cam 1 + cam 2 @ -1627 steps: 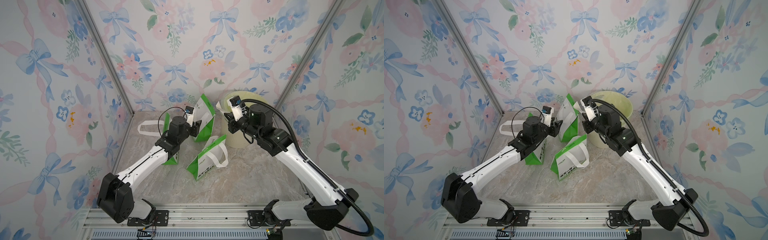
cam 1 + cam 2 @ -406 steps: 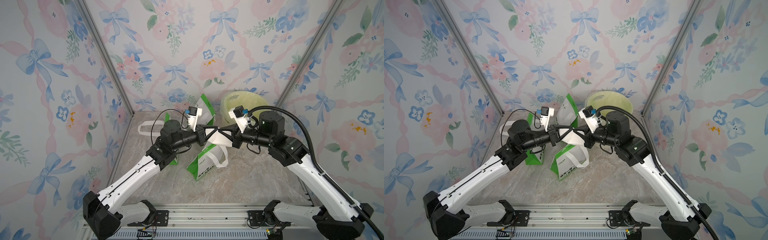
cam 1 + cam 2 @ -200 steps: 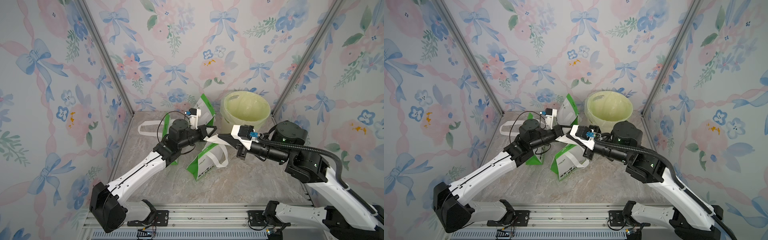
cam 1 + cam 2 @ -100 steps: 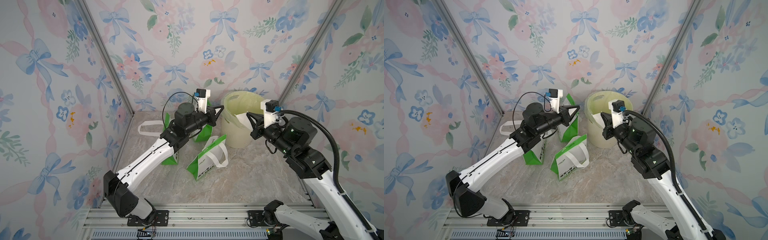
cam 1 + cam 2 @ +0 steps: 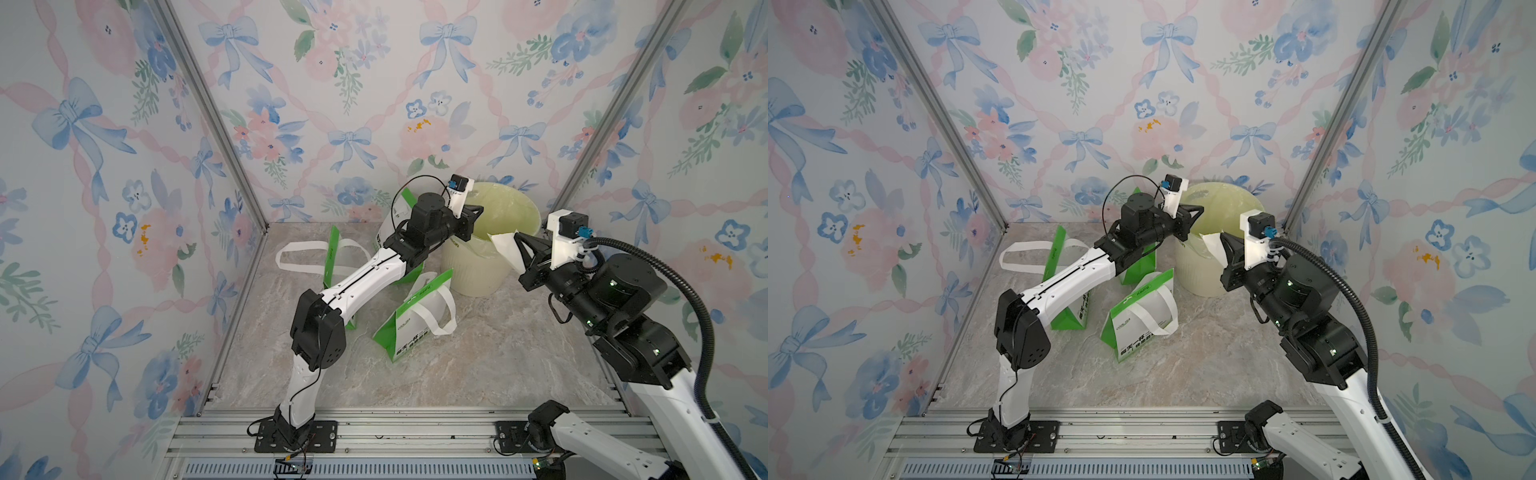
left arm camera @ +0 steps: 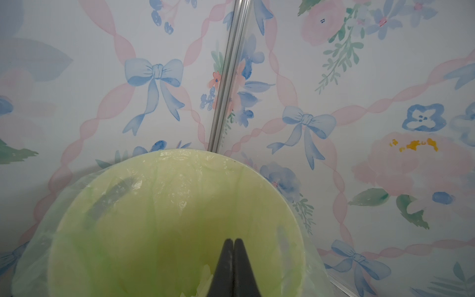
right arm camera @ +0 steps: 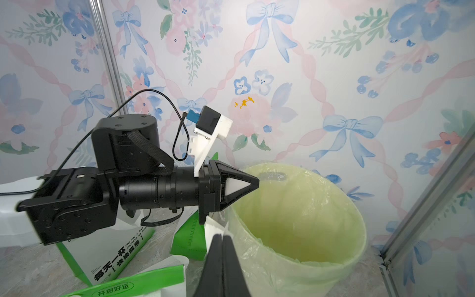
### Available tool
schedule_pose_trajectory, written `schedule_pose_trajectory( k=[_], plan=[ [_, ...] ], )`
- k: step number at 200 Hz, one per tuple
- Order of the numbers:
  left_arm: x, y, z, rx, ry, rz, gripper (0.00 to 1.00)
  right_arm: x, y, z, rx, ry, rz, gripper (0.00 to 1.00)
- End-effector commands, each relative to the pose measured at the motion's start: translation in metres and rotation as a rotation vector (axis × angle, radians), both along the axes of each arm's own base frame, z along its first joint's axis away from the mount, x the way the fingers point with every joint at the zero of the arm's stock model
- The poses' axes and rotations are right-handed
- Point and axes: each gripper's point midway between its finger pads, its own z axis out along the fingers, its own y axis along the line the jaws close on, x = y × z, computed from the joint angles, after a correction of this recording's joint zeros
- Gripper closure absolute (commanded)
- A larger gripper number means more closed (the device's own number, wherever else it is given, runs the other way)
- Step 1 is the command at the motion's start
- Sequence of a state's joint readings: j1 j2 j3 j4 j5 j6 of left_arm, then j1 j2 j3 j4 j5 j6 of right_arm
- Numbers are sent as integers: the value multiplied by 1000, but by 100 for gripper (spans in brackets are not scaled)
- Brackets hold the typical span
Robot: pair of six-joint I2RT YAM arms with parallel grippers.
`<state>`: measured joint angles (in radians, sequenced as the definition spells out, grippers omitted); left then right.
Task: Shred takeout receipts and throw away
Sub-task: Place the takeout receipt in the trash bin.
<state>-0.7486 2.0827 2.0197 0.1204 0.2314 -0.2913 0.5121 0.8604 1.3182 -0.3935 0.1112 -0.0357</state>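
Green-and-white bags sit on the marble floor, left of centre, all standing upright. The left gripper reaches over the rim of the lined bin. In its wrist view the jaws are pressed together with nothing seen between them. Pale scraps lie inside the bin. The right gripper is clamped on a white receipt piece, which it holds at the bin's rim on the right side.

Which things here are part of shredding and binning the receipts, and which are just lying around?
In the job: receipt piece, pinched in the shut right gripper; shut left gripper; lined bin.
Lying about: three green-and-white bags.
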Motion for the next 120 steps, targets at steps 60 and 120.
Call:
schedule_pose_trajectory(
  k=[60,120],
  plan=[
    [7,-5,3,17,-36,45,52,-7,-11,-5,-15,20,-36,100],
    [-22,25,69,-17,-152,48,49,-10,-11,-14,25,77,-30,100]
  ],
)
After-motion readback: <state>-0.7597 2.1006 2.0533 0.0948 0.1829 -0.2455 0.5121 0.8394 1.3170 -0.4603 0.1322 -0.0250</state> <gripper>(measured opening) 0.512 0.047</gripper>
